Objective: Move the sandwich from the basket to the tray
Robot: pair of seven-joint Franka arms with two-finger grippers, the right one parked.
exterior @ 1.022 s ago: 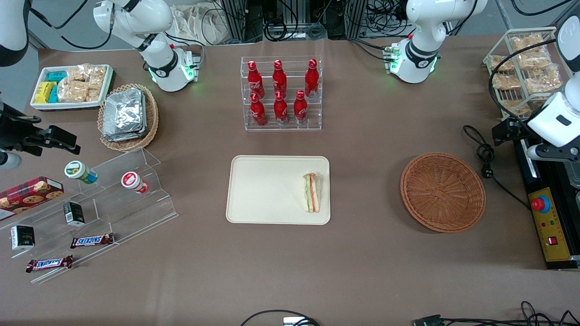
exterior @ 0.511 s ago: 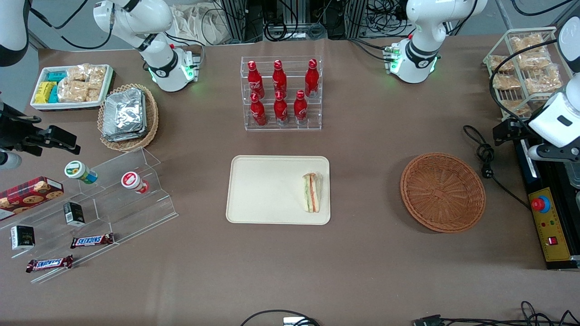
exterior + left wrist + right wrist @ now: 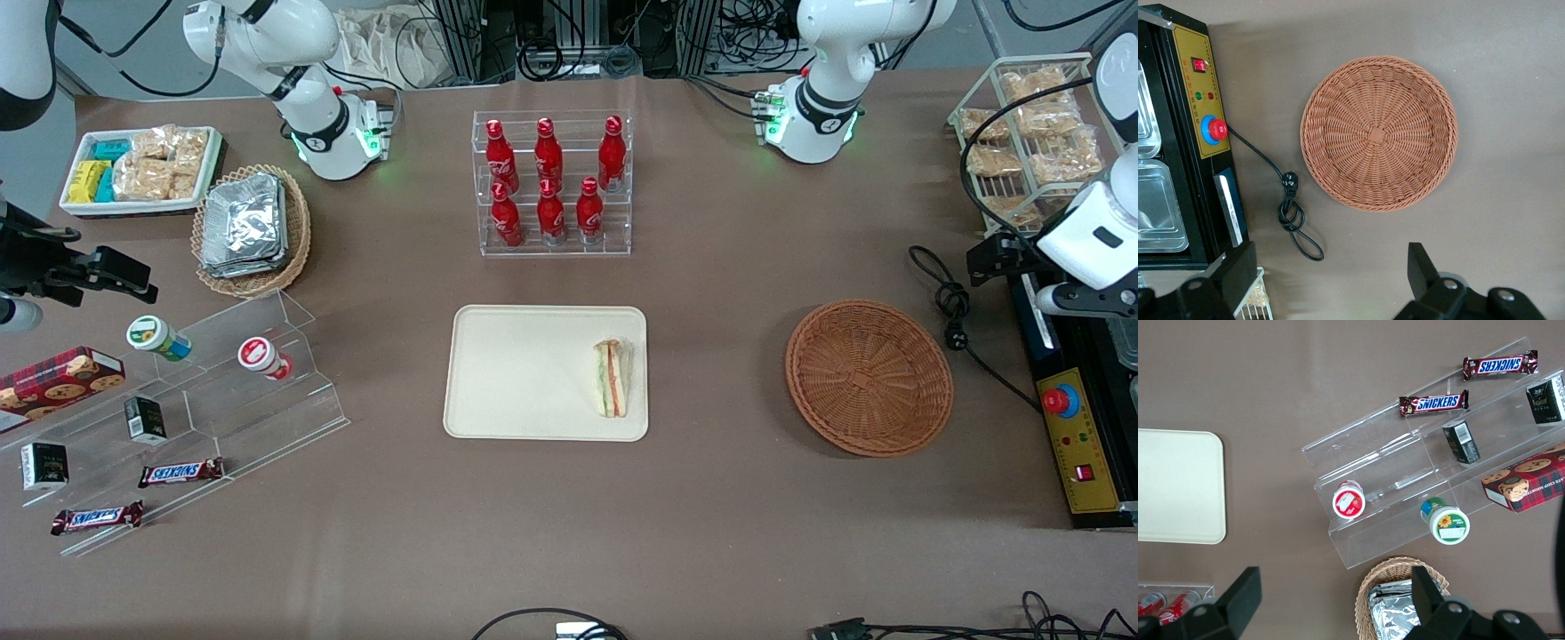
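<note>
Sitting on the tray [image 3: 524, 373], the sandwich [image 3: 612, 377] rests up against the tray edge that faces the working arm's end of the table, filling stripes showing on top. The basket [image 3: 869, 377] is well apart from the tray toward that same end, with nothing in it. Farther from the front camera than the tray is a clear rack of red bottles [image 3: 551, 182].

From the front you only get the working arm's white body at the table edge, up past the basket, so the gripper itself isn't really readable there. The left wrist view fills that in: the gripper [image 3: 1328, 280] hangs high over the bare table next to the basket [image 3: 1378, 133], fingers [image 3: 1421, 270] spread wide with nothing between them. That view also picks up a black cable [image 3: 1291, 213] with its plug and a control box [image 3: 1198, 87] with a red button, both just beside the basket.
</note>
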